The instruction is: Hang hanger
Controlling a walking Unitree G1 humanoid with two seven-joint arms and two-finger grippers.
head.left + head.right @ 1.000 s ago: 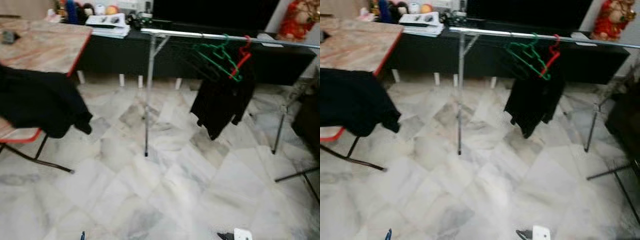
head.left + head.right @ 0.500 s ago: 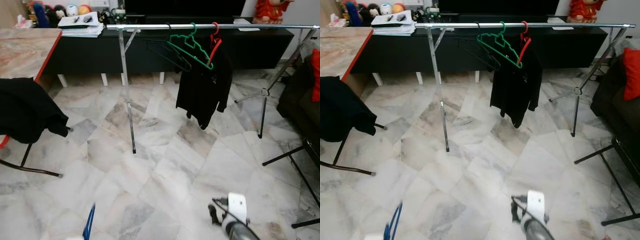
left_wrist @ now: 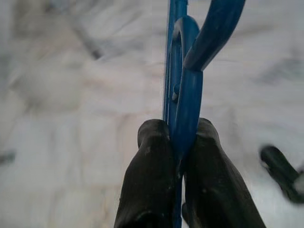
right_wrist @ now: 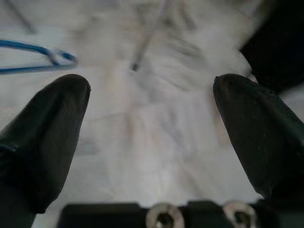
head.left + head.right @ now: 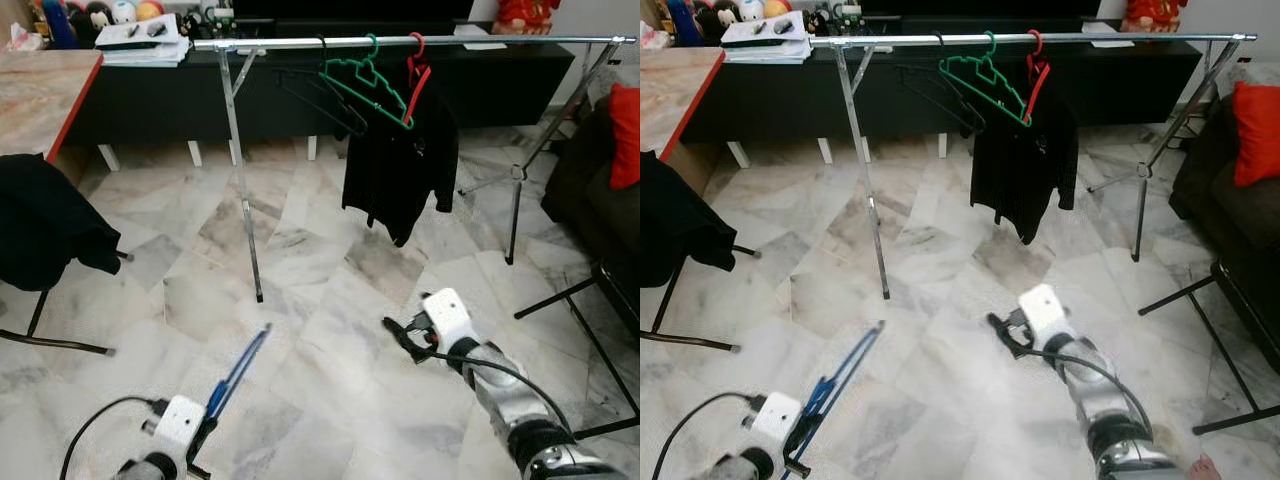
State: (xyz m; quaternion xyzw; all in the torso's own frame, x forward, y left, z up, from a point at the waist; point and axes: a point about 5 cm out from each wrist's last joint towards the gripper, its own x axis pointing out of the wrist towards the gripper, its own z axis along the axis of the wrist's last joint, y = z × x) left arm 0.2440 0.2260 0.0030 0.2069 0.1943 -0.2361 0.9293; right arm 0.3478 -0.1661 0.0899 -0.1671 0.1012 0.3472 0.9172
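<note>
Your left gripper (image 3: 176,142) has its jaws clamped on the blue hanger (image 5: 237,372); your right gripper (image 5: 398,336) hovers over the floor, jaws spread wide.

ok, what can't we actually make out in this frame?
- Blue hanger: left eye view shows it edge-on; the left gripper covers its lower end in the left wrist view.
- Black hanger: blends into the dark cabinet behind.
- Right wrist view: floor and rail leg blurred.
</note>
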